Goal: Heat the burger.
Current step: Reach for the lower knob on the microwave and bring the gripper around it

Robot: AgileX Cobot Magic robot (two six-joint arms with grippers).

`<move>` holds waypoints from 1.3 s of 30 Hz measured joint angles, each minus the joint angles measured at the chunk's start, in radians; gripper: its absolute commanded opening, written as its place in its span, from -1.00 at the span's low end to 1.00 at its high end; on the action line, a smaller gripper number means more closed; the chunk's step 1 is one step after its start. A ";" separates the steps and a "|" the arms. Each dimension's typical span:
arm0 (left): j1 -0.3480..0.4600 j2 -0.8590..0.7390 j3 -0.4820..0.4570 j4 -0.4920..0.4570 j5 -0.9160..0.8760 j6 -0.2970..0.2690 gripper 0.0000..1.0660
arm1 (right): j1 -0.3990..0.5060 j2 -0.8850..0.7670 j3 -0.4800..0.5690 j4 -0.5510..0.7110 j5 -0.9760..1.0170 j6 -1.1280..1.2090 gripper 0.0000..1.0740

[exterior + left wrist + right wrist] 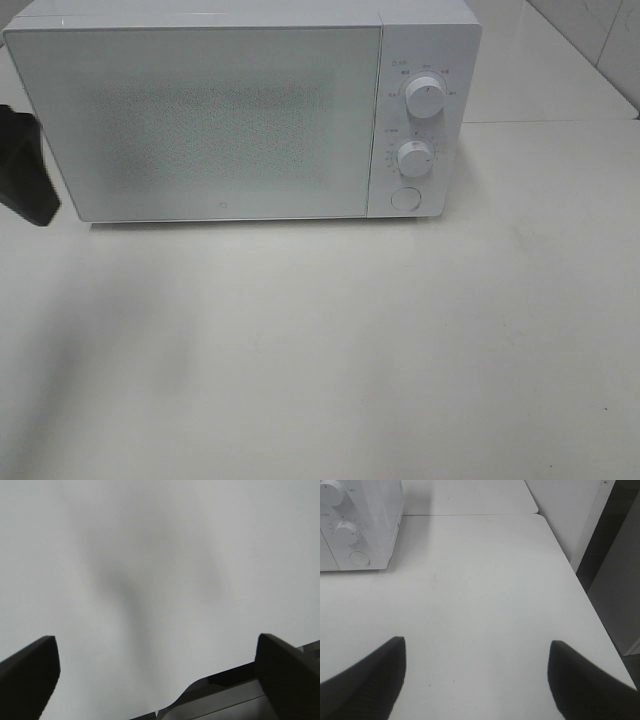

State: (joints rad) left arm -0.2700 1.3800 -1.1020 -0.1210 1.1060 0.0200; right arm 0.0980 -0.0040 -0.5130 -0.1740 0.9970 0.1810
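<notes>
A white box-shaped microwave oven [200,120] stands at the back edge of the white worktop [350,350], its door closed. I cannot tell where the burger is. The left gripper [156,642] and the right gripper [476,644] both hang above the worktop, fingers spread apart.

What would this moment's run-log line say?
microwave door shut | burger not in view | left tool open, empty | right tool open, empty, over table
</notes>
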 measured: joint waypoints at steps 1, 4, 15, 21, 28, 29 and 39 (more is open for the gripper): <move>0.067 -0.023 0.016 -0.008 0.010 0.010 0.84 | 0.000 0.000 0.000 0.000 0.000 0.000 0.42; 0.142 -0.070 0.053 -0.012 0.010 0.014 0.84 | 0.000 0.000 0.000 0.000 0.000 0.000 0.42; 0.239 -0.261 0.251 0.032 0.010 -0.011 0.84 | 0.000 0.000 0.000 0.000 0.000 0.000 0.42; 0.239 -0.394 0.389 0.068 0.012 -0.010 0.84 | 0.000 0.000 0.000 0.000 0.000 0.000 0.42; 0.239 -0.583 0.561 0.067 -0.001 -0.010 0.84 | 0.000 0.000 0.000 0.000 0.000 0.000 0.42; 0.239 -0.610 0.571 0.067 -0.024 -0.010 0.84 | 0.000 0.000 0.000 0.000 0.000 0.000 0.42; 0.239 -0.801 0.598 0.067 -0.066 -0.009 0.84 | 0.000 0.000 0.000 0.000 0.000 0.000 0.42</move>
State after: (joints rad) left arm -0.0310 0.5790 -0.5040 -0.0540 1.0400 0.0110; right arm 0.0980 -0.0040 -0.5130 -0.1740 0.9970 0.1810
